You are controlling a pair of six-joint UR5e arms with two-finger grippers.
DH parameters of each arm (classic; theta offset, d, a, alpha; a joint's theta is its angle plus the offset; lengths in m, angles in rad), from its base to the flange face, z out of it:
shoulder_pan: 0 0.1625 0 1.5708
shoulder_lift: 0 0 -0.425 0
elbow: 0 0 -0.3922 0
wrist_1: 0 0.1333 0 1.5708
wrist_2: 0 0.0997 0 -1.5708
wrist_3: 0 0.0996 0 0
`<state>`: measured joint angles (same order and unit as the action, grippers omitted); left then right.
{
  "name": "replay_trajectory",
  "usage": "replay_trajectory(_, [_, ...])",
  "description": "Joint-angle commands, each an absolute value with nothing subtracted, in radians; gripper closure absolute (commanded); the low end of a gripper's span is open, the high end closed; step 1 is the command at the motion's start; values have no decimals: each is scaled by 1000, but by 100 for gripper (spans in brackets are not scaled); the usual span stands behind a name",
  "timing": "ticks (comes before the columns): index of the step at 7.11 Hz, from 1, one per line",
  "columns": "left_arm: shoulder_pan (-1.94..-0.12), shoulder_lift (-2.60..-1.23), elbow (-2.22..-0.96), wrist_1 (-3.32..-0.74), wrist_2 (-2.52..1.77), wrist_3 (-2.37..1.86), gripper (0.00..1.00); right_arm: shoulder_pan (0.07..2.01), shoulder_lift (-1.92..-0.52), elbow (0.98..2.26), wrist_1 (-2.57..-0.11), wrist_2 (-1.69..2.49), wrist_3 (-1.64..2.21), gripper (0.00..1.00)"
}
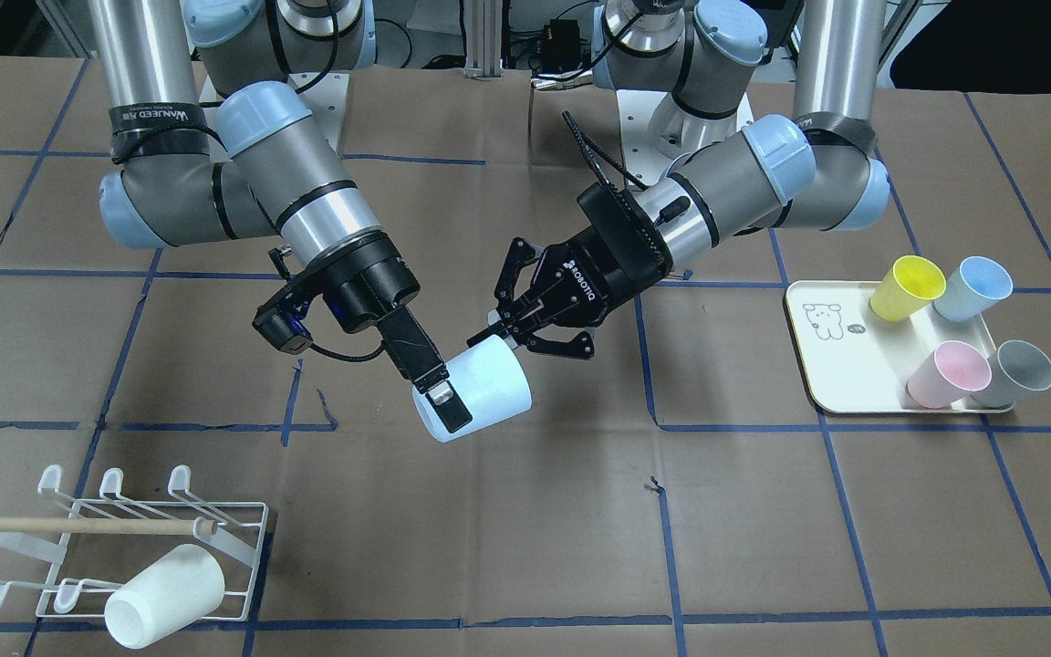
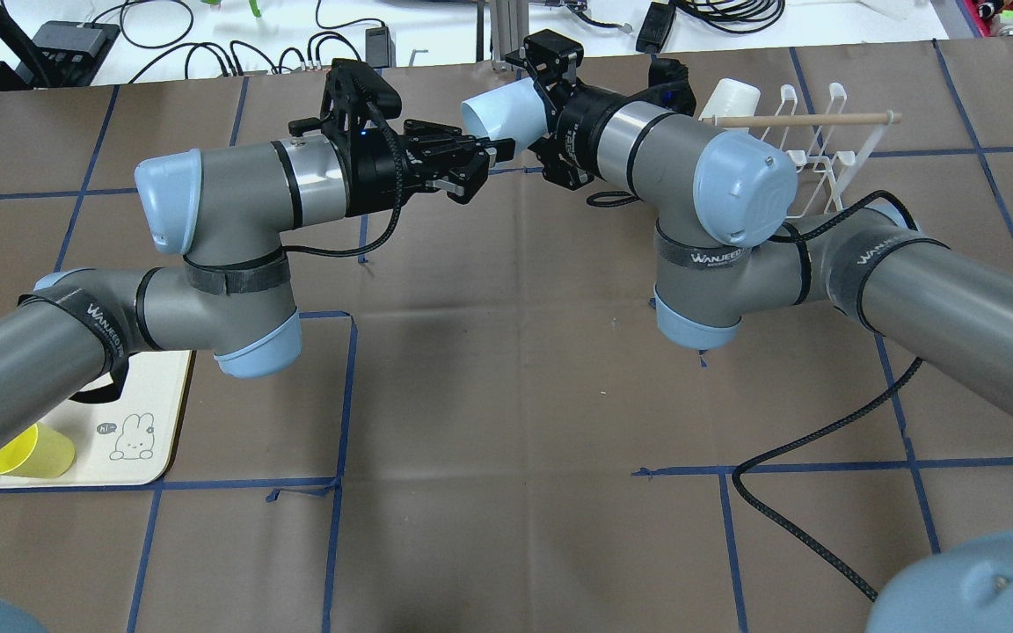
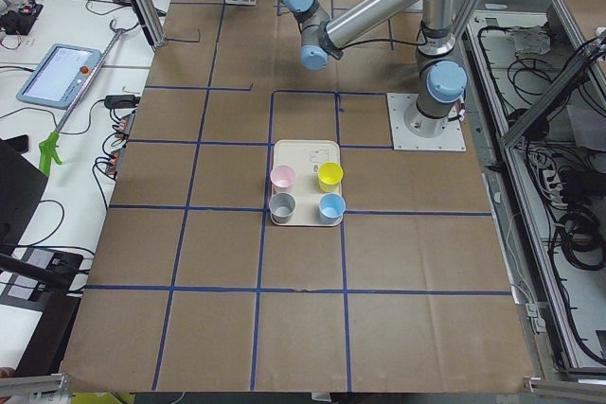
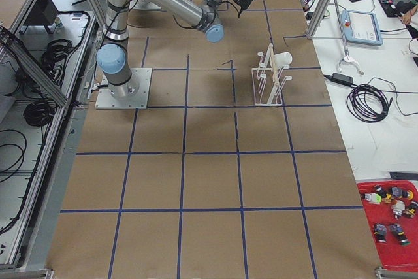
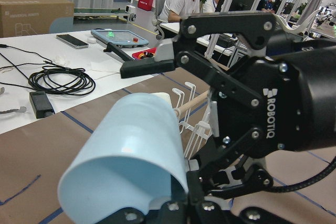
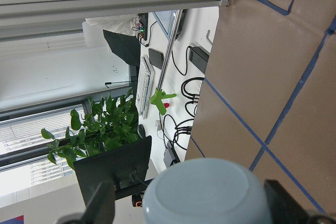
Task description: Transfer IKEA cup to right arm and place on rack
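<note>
A: Where is the pale blue plastic cup (image 2: 498,112)?

B: Off the table, tilted, at the left arm's black two-finger gripper (image 2: 531,98).

A: And the right arm's black two-finger gripper (image 2: 471,167)?

B: Fingers spread, just beside the cup. Behind stands the white wire rack (image 2: 823,154), a white cup (image 2: 731,97) on it.

Both arms, right arm (image 1: 215,173) and left arm (image 1: 763,173), are silver-grey tubes with pale blue joint caps, black lettered straps and braided black cables; behind the black fingers (image 1: 539,315), white "ROBOTIQ" lettering.

"ROBOTIQ" is on the left gripper (image 1: 509,330) body, and "WANJEED" on the right arm (image 2: 911,272) strap.
</note>
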<state>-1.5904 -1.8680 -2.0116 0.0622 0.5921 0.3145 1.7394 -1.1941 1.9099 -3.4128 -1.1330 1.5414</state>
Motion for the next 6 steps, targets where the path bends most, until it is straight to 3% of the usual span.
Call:
replay_trajectory(1, [-1591,-1868,-2011,66,592,314,96,1740,-1192,1911,-3412,-1134,1542,2])
replay_trajectory(4, [-1591,-1862,-2011,64,592,308,96,1740,-1192,1913,-3410,-1134,1539,4])
replay_trajectory(6, [-1591,-1861,-2011,66,594,308,96,1740,-1192,1911,-3409,-1123,1528,41])
